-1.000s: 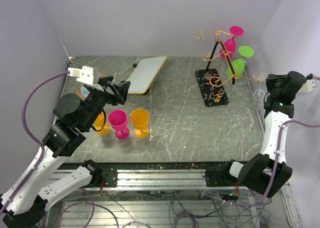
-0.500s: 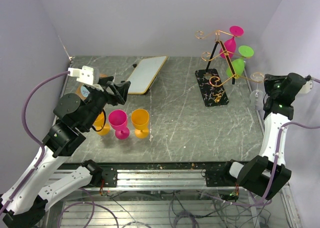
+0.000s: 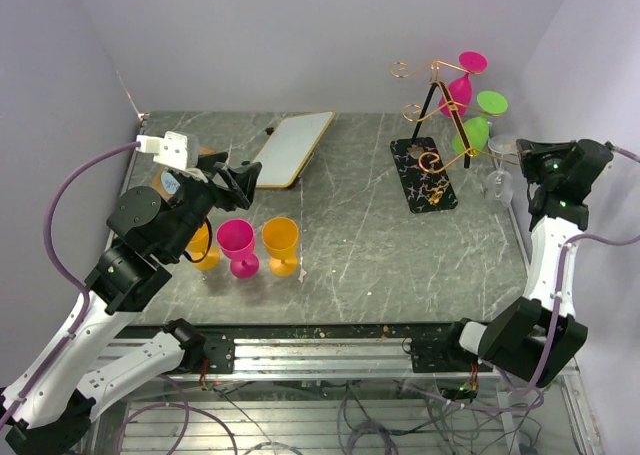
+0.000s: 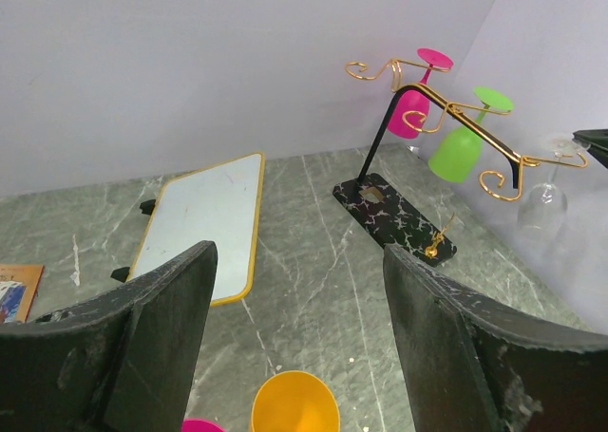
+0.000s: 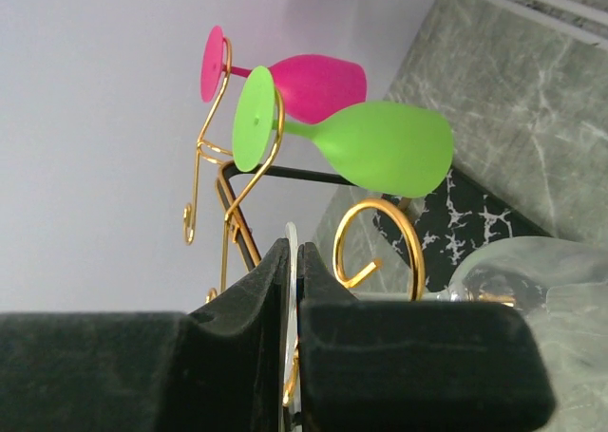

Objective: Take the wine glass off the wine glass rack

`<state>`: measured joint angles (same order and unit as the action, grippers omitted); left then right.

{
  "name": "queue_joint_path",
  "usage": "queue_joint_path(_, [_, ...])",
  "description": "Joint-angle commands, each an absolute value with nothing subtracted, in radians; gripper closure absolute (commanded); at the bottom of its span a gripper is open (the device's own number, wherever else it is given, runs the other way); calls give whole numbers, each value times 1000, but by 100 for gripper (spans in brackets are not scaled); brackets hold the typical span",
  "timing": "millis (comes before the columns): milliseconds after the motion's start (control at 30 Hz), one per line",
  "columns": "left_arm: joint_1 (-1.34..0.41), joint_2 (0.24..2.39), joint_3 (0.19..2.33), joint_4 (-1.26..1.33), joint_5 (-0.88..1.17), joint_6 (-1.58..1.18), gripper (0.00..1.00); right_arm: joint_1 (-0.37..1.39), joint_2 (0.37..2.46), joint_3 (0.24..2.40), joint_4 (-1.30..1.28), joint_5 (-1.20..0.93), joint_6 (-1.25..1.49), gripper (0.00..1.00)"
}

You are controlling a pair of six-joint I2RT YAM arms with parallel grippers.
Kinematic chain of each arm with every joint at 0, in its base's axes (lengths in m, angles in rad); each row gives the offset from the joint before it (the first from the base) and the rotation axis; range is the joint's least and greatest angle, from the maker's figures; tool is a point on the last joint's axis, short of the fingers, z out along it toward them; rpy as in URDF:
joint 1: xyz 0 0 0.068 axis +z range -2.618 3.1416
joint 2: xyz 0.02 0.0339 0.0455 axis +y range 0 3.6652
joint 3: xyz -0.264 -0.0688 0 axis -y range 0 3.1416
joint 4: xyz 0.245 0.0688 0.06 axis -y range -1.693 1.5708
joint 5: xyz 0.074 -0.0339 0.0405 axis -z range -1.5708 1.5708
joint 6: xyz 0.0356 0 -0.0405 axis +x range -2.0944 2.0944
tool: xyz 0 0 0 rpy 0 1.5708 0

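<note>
The wine glass rack (image 3: 436,110) stands at the back right on its black veined base (image 3: 424,173). A pink glass (image 3: 462,80) and a green glass (image 3: 476,127) hang upside down from it. A clear wine glass (image 3: 497,180) hangs at the rack's right curled arm end. My right gripper (image 3: 525,157) is shut on its thin foot disc. In the right wrist view the foot's edge (image 5: 291,247) is pinched between the fingers and the clear bowl (image 5: 546,271) lies to the right. My left gripper (image 3: 236,179) is open and empty above the cups, far from the rack (image 4: 446,104).
A pink cup (image 3: 237,245) and two orange cups (image 3: 281,243) (image 3: 203,247) stand upright at the left front. A white board with a yellow rim (image 3: 293,147) lies at the back centre. Walls close in on the left, back and right.
My right wrist has turned and shifted slightly left and back, carrying the clear glass left along with it. The left arm has not moved.
</note>
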<state>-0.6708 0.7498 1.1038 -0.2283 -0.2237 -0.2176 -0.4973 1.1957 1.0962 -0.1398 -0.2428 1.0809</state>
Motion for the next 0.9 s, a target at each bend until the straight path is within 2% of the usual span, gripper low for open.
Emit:
queue_joint_path(0, [-666,744,1098,-179,-213,-227,19,-502,1232,1152,-29,-311,1135,100])
queue_joint_path(467, [-664,739,1098,-177,-210,-228,19,-456,1330,1246,57,-184,1154,100])
queue_joint_path(867, [-664,732,1097,-177,-213,-227,19,-436,1238,1246,-9,173,1051,100])
